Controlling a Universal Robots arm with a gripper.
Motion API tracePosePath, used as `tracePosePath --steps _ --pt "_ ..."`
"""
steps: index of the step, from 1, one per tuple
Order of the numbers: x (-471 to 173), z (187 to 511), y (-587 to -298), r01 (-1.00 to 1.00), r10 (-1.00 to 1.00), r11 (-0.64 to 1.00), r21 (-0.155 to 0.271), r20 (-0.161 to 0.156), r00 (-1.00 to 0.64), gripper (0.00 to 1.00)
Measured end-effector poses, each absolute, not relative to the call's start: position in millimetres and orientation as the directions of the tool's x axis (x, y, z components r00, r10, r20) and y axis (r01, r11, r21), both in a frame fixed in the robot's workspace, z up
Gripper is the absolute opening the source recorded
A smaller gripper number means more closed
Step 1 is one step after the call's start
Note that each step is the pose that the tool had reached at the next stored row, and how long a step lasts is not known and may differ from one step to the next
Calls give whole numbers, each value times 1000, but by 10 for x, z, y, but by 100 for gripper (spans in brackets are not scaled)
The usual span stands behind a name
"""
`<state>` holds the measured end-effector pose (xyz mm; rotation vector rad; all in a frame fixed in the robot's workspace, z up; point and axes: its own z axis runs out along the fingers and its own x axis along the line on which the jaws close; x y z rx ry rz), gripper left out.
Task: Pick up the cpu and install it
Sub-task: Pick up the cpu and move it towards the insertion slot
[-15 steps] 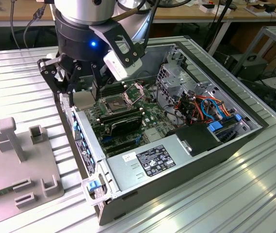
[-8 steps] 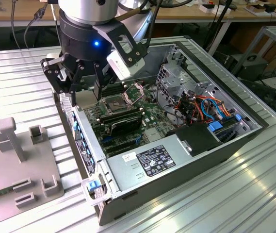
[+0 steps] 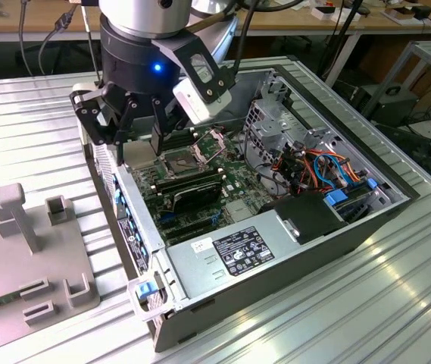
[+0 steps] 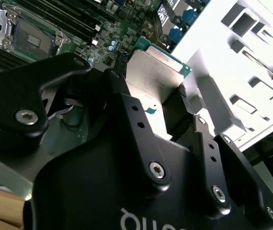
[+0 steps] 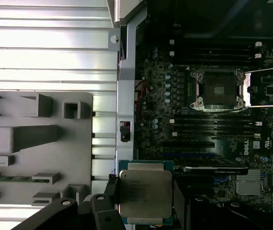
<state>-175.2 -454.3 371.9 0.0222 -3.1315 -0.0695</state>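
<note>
Pincer (image 3: 128, 127) pinched the cpu (image 5: 145, 194) by two opposite edges, with its metal face showing in both wrist views. The cpu hung in the air by the case wall (image 5: 125, 120), between the grey fixture (image 5: 35, 139) and the motherboard (image 5: 160, 96). The socket (image 5: 220, 88) was well apart from the cpu, its frame flipped open and its contact bed exposed. Memory sticks (image 3: 192, 189) lay just beside the socket. The case sat on the ribbed worktop (image 3: 351, 303).
</note>
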Motion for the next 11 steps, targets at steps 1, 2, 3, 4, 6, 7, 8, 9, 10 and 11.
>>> tracePosePath --steps 1,2,3,4,6,7,8,9,10,11 --pt "-1744 3719 -4544 -14 -14 999 45 9 -1000 55" --pt "-1733 3718 -4544 -14 -14 999 45 9 -1000 55" --pt "-1716 3718 -4544 -14 -14 999 45 9 -1000 55" --pt "-1704 3719 -4544 -14 -14 999 44 9 -1000 55" --pt "-1677 3719 -4544 -14 -14 999 44 9 -1000 55" --pt "-1664 3718 -4544 -14 -14 999 45 9 -1000 55" --pt "-1649 3719 -4544 -14 -14 999 45 9 -1000 55" --pt "-1635 3718 -4544 -14 -14 999 45 9 -1000 55" --pt "-1622 3718 -4544 -14 -14 999 45 9 -1000 55" --pt "-1607 3718 -4544 -14 -14 999 45 9 -1000 55"
